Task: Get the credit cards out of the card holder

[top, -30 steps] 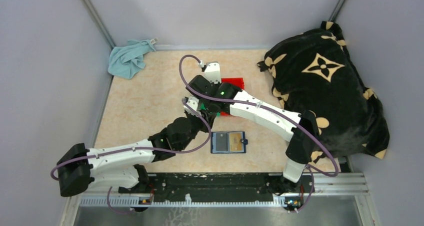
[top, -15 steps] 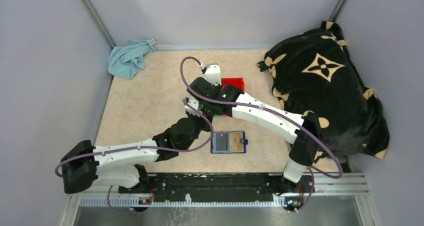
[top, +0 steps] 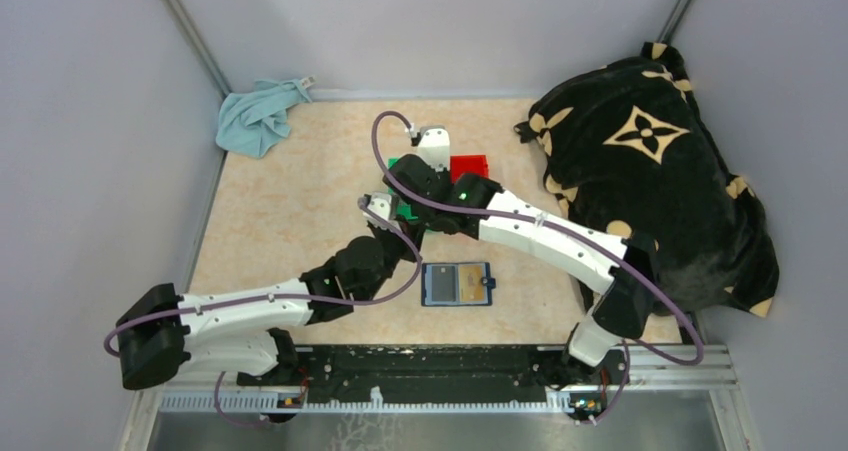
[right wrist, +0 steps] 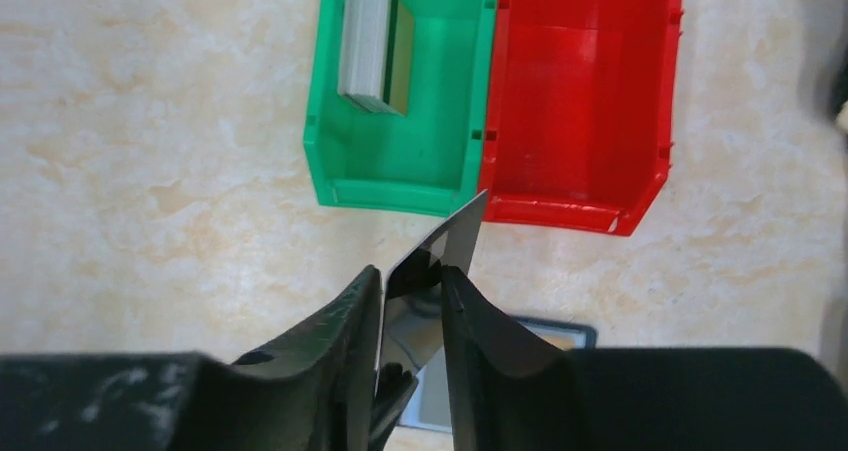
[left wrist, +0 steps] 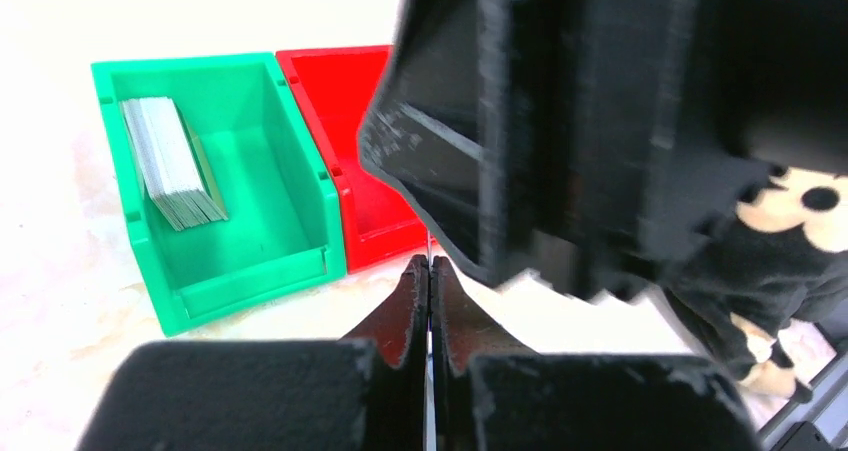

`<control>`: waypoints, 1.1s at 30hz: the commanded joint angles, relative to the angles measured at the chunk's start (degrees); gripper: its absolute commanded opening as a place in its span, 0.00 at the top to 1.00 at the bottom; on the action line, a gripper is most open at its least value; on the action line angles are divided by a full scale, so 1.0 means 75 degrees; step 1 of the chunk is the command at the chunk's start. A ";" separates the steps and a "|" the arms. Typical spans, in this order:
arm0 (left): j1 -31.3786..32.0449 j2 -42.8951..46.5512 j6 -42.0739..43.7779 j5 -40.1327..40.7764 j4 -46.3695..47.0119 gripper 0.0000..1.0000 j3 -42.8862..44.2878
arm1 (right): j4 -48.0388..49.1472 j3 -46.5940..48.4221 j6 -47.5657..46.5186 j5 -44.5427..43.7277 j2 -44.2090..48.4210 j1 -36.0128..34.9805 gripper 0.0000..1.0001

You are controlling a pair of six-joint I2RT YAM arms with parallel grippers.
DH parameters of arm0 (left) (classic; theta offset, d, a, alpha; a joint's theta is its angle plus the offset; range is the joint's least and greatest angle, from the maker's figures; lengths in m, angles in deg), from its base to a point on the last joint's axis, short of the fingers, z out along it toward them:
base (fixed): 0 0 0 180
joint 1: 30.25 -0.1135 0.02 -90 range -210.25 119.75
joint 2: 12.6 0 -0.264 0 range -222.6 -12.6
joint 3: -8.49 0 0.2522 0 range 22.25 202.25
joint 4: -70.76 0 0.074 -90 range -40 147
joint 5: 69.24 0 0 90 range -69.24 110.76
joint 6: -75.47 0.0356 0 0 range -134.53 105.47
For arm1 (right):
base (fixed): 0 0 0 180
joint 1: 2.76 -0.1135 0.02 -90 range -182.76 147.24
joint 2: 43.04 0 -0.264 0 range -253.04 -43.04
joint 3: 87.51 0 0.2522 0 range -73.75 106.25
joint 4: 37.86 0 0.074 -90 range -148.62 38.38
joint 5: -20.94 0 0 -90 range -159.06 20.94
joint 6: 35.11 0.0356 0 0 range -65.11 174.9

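Note:
The navy card holder (top: 457, 283) lies open on the table with a grey and a tan-gold card in its pockets; its edge shows in the right wrist view (right wrist: 575, 333). My left gripper (top: 395, 221) (left wrist: 430, 271) is shut on a thin silver credit card (left wrist: 430, 246), seen edge-on. My right gripper (top: 412, 203) (right wrist: 412, 276) meets it from above. Its jaws stand apart around the same card (right wrist: 455, 236), which leans against its left finger (right wrist: 350, 311). Both hover just in front of the bins.
A green bin (right wrist: 318, 121) (left wrist: 240, 286) holds a stack of several grey cards (right wrist: 365, 61) (left wrist: 170, 161). A red bin (right wrist: 580, 91) (left wrist: 370, 211) stands beside it. A black flowered blanket (top: 650, 171) fills the right side. A blue cloth (top: 258, 116) lies far left.
The right arm has swung its elbow slightly out to the right and opened its gripper around the card that the left gripper holds. The left gripper has closed.

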 commanded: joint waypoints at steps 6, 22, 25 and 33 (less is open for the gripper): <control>-0.0052 0.0820 -0.0270 0.0011 -0.0570 1.00 0.0132 | 0.1142 -0.0611 0.0034 0.1110 0.1520 0.0314 0.44; -0.1164 -0.0255 -0.1201 0.0301 -0.4611 1.00 0.2875 | 0.1888 -0.2758 0.0122 0.1057 0.3277 0.1611 0.45; -0.1304 -0.0437 -0.1126 0.0084 -0.4374 1.00 0.2904 | 0.1924 -0.2883 0.0111 0.1196 0.3393 0.1787 0.45; -0.2071 -0.1889 -0.1371 -0.0758 -0.4978 1.00 0.3945 | 0.1802 -0.3133 -0.0041 0.1227 0.3718 0.2086 0.46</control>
